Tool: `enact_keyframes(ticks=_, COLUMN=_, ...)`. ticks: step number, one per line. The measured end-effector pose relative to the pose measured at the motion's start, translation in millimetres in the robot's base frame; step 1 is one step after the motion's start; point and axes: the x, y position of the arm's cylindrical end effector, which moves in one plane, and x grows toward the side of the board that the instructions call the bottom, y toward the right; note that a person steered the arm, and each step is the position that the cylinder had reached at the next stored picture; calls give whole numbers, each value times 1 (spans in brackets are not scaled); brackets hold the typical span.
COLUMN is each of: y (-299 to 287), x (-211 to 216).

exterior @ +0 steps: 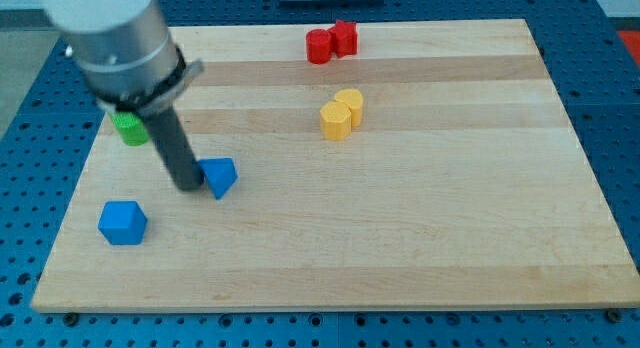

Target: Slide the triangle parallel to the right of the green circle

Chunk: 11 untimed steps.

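A blue triangle block (220, 176) lies on the wooden board left of centre. My tip (188, 185) rests just to the left of it, touching or nearly touching its left side. The green circle block (129, 128) sits up and to the left, partly hidden behind the rod and the arm's grey body. The triangle is lower than the green circle and to its right.
A blue cube-like block (122, 222) lies near the board's lower left. Two yellow blocks (341, 113) sit together at upper centre. Two red blocks (331, 41) sit together near the top edge. The board (420, 238) lies on a blue perforated table.
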Motion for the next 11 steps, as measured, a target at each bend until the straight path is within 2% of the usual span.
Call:
enact_keyframes(ticks=1, y=0, x=-49)
enact_keyframes(ticks=2, y=-1, x=-35)
enact_keyframes(ticks=4, y=0, x=38)
enact_keyframes(ticks=5, y=29, x=54)
enact_keyframes(ticks=6, y=55, x=7)
enact_keyframes(ticks=7, y=51, x=-55)
enact_keyframes(ticks=8, y=49, x=-63)
enact_keyframes(ticks=10, y=77, x=-5)
enact_keyframes(ticks=11, y=55, x=14)
